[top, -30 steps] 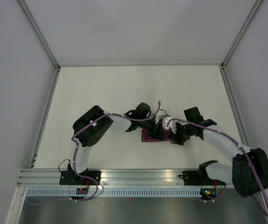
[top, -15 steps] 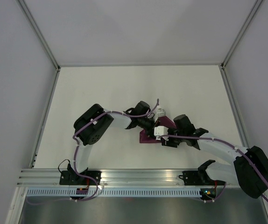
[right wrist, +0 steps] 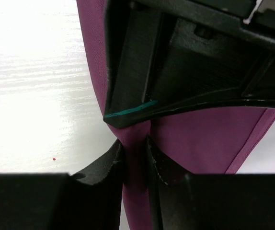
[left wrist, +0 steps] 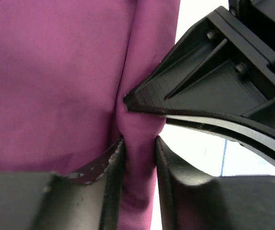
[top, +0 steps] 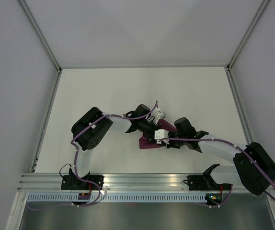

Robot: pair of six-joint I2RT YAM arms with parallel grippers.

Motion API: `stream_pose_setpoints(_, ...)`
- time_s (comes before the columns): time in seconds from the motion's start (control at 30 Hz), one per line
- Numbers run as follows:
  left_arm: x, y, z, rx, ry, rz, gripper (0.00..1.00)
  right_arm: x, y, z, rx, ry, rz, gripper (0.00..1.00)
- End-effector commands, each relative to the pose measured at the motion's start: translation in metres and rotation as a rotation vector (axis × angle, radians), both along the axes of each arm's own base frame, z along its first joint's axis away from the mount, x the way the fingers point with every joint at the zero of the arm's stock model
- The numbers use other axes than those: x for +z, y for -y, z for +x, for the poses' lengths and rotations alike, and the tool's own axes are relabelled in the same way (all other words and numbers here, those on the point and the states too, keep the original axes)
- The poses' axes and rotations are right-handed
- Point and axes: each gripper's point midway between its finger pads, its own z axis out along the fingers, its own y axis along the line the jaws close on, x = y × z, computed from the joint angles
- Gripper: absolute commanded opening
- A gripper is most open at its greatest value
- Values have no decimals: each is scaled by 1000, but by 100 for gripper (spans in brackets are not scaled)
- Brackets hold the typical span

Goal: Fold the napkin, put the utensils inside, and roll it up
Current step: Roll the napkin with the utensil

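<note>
The left arm (top: 123,125) and right arm (top: 219,147) each had white links between bulky black joint housings, with a purple cable (top: 142,115) running along the outside, held by small white ties. The left gripper (left wrist: 138,158) had matte black fingers (left wrist: 109,191), one scuffed pale along its inner edge. The right gripper (right wrist: 134,158) was black too, ribbed, with recessed screws (left wrist: 241,69). A thin teal line (right wrist: 130,111) marked a black finger, seemingly the left gripper's.

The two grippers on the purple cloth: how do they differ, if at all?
The left gripper reaches the napkin from the left; the right gripper from the right. The left gripper's fingers show pale scuffs; the right gripper's fingers look plain black. Both are shut on a narrow fold of the napkin, close together.
</note>
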Motion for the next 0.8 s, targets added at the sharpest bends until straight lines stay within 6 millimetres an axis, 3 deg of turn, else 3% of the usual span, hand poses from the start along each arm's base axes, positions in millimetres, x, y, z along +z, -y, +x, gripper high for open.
stream_pose_setpoints(0.0, -38, -44, -11, 148, -98, 269, 39, -19, 12, -16, -18, -111, -64, 12)
stream_pose_setpoints(0.1, -21, -45, -2, 207, -52, 255, 42, -19, 8, -21, 5, -161, -61, 8)
stream_pose_setpoints(0.3, 38, -46, 34, 380, 163, 145, 47, -18, 3, -32, 69, -333, -70, 6)
stream_pose_setpoints(0.33, 33, -55, 40, 438, 196, 175, 47, -18, 2, -33, 75, -358, -68, 7)
stream_pose_setpoints(0.4, 65, -58, 52, 513, 299, 89, 47, -18, 2, -36, 96, -435, -76, 6)
stream_pose_setpoints(0.43, 58, -71, 52, 559, 328, 103, 47, -18, 2, -36, 104, -459, -75, 6)
stream_pose_setpoints(0.47, 81, -74, 55, 594, 380, 41, 47, -18, 6, -41, 104, -509, -90, 6)
stream_pose_setpoints(0.5, 87, -78, 54, 612, 405, 13, 48, -19, 6, -34, 110, -522, -91, 6)
stream_pose_setpoints(0.57, 95, -84, 51, 625, 483, -44, 51, -20, 9, -38, 110, -590, -101, 6)
stream_pose_setpoints(0.6, 106, -82, 46, 614, 528, -75, 51, -22, 8, -33, 114, -613, -106, 6)
stream_pose_setpoints(0.67, 105, -85, 45, 610, 664, -54, 52, -22, 8, -35, 121, -663, -109, 6)
stream_pose_setpoints(0.7, 106, -78, 31, 569, 710, -61, 54, -25, 8, -28, 112, -685, -111, 6)
stream_pose_setpoints(0.77, 111, -78, 34, 570, 861, -18, 56, -26, 10, -27, 109, -725, -117, 6)
